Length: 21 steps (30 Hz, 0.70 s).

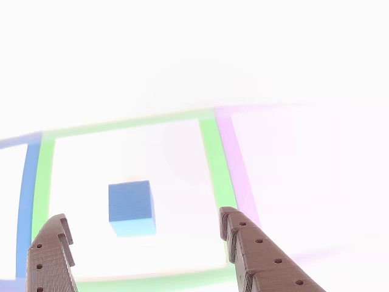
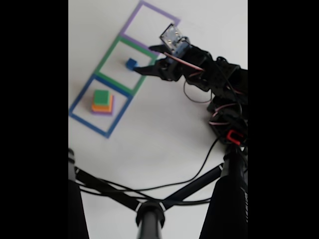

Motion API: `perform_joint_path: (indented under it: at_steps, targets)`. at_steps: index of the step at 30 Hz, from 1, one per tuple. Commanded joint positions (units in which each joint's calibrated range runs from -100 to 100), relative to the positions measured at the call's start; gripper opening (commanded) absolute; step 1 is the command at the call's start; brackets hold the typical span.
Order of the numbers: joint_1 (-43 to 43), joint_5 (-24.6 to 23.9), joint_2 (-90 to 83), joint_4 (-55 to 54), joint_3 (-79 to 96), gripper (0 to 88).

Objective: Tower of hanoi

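A small blue cube point(image 1: 130, 207) point(image 2: 131, 63) sits alone inside the green square outline point(image 1: 216, 164) point(image 2: 106, 56). My gripper point(image 1: 143, 216) point(image 2: 142, 59) is open, its two brown fingers point(image 1: 261, 255) spread wide just short of the cube, touching nothing. In the fixed view, the rest of the tower stands in the blue outline point(image 2: 79, 102): a green block point(image 2: 101, 96) on an orange block point(image 2: 102, 106) on a purple slab point(image 2: 103, 112).
A purple outline point(image 2: 132, 22) point(image 1: 240, 170) lies beyond the green one with nothing in it. The black arm point(image 2: 224, 84) reaches in from the right in the fixed view. Black cables point(image 2: 164, 186) and a dark stand point(image 2: 149, 214) cross the bottom.
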Motion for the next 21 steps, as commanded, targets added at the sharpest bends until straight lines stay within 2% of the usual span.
perform_joint_path:
  at_steps: [1, 11, 21]
  targets:
    - [0.13, 0.0, 6.47, -10.13, 0.6, 27.6]
    - [-1.98, 0.0, 26.25, -29.81, -1.04, 26.9]
    - [-2.74, 0.0, 38.68, -39.77, -4.31, 26.1]
